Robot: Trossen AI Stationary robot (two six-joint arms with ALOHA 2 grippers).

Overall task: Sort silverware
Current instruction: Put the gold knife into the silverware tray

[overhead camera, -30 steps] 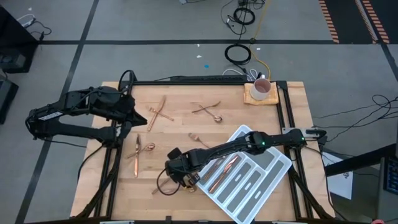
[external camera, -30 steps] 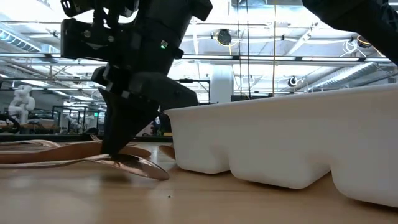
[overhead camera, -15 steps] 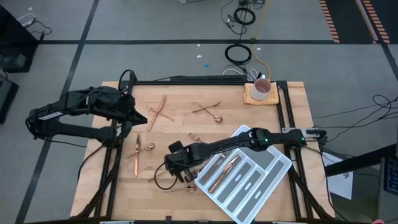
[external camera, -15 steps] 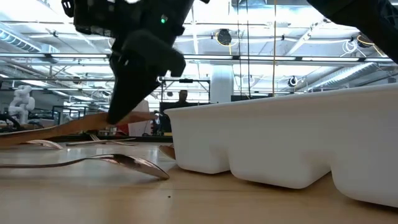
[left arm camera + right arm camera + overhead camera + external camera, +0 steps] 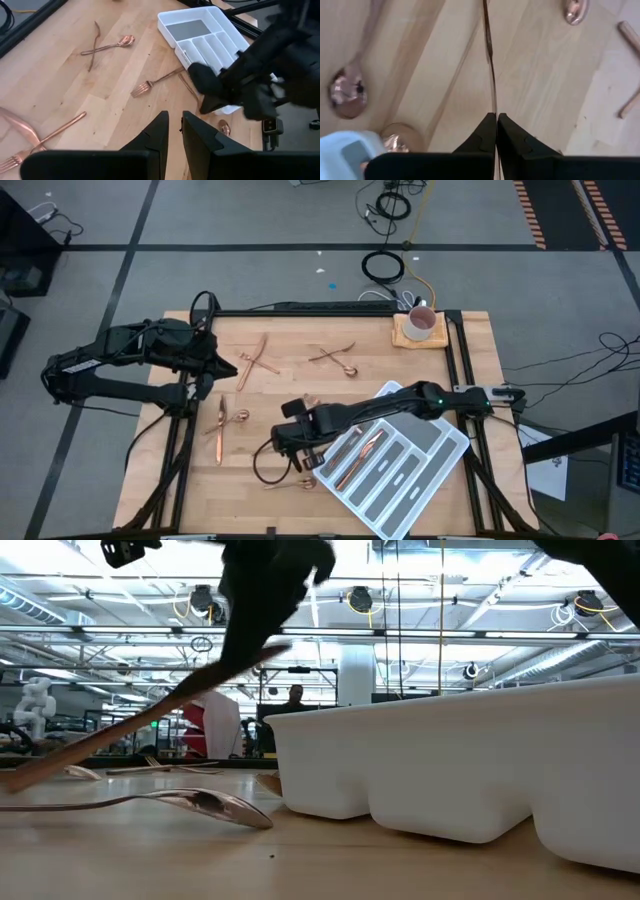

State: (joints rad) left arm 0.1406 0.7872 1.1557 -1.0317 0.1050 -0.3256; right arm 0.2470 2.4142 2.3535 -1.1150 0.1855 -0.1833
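Observation:
Copper silverware lies scattered on the wooden table: a crossed pair (image 5: 250,361), another crossed pair (image 5: 335,358), two pieces (image 5: 222,426) at the left, a fork (image 5: 318,402), and a spoon (image 5: 287,483) near the front edge. Some pieces lie in the white divided tray (image 5: 420,442). My right gripper (image 5: 298,438) hovers just left of the tray, shut on one slim copper piece (image 5: 150,715). My left gripper (image 5: 173,125) waits raised over the table's left side, its fingers a narrow gap apart with nothing between them. My right gripper pinches one end of the slim piece (image 5: 493,102) between its two fingertips, coming from above and slanting down. The piece runs on along the line of the fingers, seen edge-on. It slants down from the hold, its free end (image 5: 20,778) near the tabletop; whether that end touches, I cannot tell.
A white mug (image 5: 421,323) stands on a wooden coaster at the far right corner. Black rails (image 5: 460,360) frame the table. A dark cable loop (image 5: 262,467) hangs by the right wrist. Bare wood lies between the scattered pieces in the middle.
My right gripper has risen from the tabletop and rolled, staying shut, and has drifted a little toward the tray. The held end of the slim piece has come up with it, so the piece now slants steeply, while its free end has stayed low.

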